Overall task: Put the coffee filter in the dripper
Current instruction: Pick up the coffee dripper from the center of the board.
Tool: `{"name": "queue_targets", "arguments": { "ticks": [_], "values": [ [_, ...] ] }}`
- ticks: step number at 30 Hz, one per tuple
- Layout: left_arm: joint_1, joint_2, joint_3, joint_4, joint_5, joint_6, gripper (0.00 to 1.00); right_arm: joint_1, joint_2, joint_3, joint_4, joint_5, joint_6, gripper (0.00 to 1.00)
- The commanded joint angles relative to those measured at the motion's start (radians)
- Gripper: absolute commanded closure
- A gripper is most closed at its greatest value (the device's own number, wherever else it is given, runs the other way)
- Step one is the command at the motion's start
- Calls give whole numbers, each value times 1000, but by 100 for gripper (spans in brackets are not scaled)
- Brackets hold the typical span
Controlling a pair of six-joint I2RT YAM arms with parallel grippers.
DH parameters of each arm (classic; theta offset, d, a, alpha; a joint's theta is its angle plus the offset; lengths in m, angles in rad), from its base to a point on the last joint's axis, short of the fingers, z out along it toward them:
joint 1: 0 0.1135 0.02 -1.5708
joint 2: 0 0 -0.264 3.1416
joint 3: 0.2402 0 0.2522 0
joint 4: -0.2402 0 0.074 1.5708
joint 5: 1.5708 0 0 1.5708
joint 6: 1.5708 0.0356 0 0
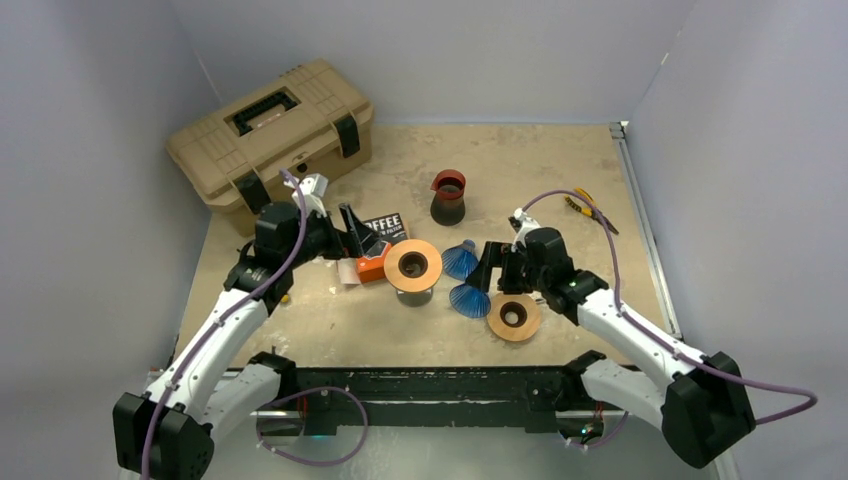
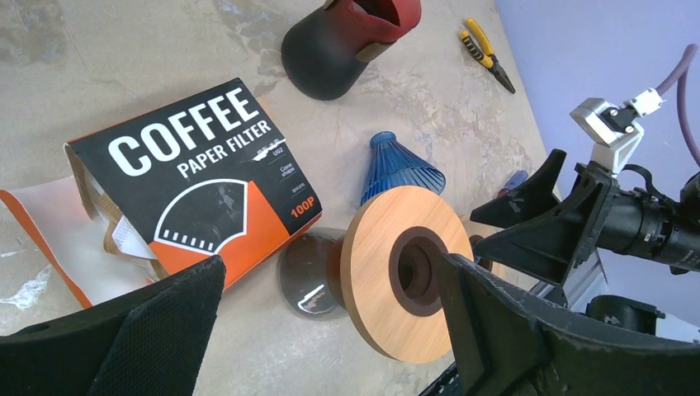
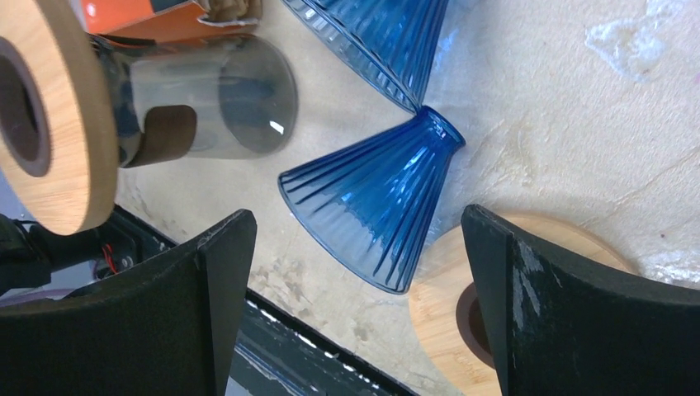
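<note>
The black-and-orange coffee paper filter box [image 2: 206, 181] lies open on the table, with white filters [image 2: 124, 235] showing at its torn left end. Two blue ribbed drippers lie on their sides: one [image 3: 380, 206] [image 1: 470, 298] under my right gripper [image 3: 359, 223], the other [image 3: 380, 33] [image 1: 460, 260] just beyond it. My left gripper [image 2: 330, 272] [image 1: 362, 238] is open and empty, hovering between the box and a glass carafe with a wooden collar [image 2: 404, 272]. My right gripper [image 1: 487, 272] is open and empty, its jaws straddling the nearer dripper from above.
A loose wooden ring [image 1: 514, 316] lies flat by the right gripper. A red-and-black pitcher [image 1: 448, 195] stands behind. A tan toolbox [image 1: 270, 130] sits at the back left. Yellow pliers [image 1: 585, 208] lie at the right edge.
</note>
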Motion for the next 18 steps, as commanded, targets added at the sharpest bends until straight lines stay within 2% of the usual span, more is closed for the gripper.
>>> {"name": "queue_targets", "arguments": {
  "ticks": [1,5,14,18],
  "values": [
    [6,14,-24,78,33,-25,1,2,29,21,8,2,-37,7],
    [6,17,-47,104,37,-26,1,4,54,8,42,-39,-51,13],
    [6,19,-63,90,2,10,1,22,87,-8,47,-28,-31,15],
    [6,32,-62,98,5,15,1,48,107,-5,68,-13,-18,20]
  ]
}}
